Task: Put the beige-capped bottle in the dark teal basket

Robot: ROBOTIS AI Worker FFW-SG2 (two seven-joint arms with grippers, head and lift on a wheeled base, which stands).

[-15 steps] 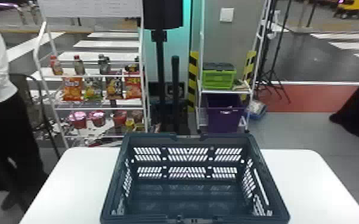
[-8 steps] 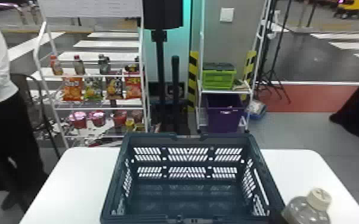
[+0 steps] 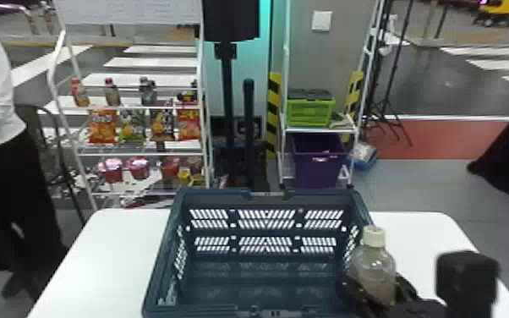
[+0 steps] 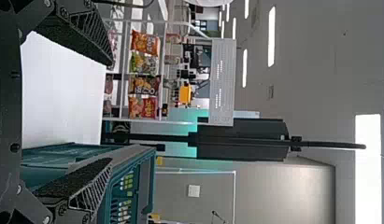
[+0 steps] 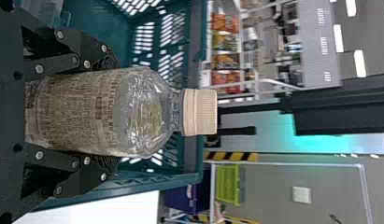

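In the head view the beige-capped bottle (image 3: 374, 268) stands upright at the right wall of the dark teal basket (image 3: 266, 202), overlapping its rim. My right gripper (image 3: 376, 291) is closed around its lower part. In the right wrist view the right gripper (image 5: 108, 114) clasps the labelled body of the bottle (image 5: 147, 112) from both sides, with the basket (image 5: 193, 158) behind it. In the left wrist view my left gripper (image 4: 108, 112) is open with nothing between its fingers, near the basket's rim (image 4: 138, 156).
The basket rests on a white table (image 3: 114, 253). Beyond are a snack rack (image 3: 139, 148), a dark post (image 3: 248, 127) and a shelf holding a green crate (image 3: 310, 113) and a purple bin (image 3: 319, 160). A person stands at the far left.
The right gripper and the bottle came into the head view from the lower right, then moved left and up to the basket's right side. The basket has stayed in place.
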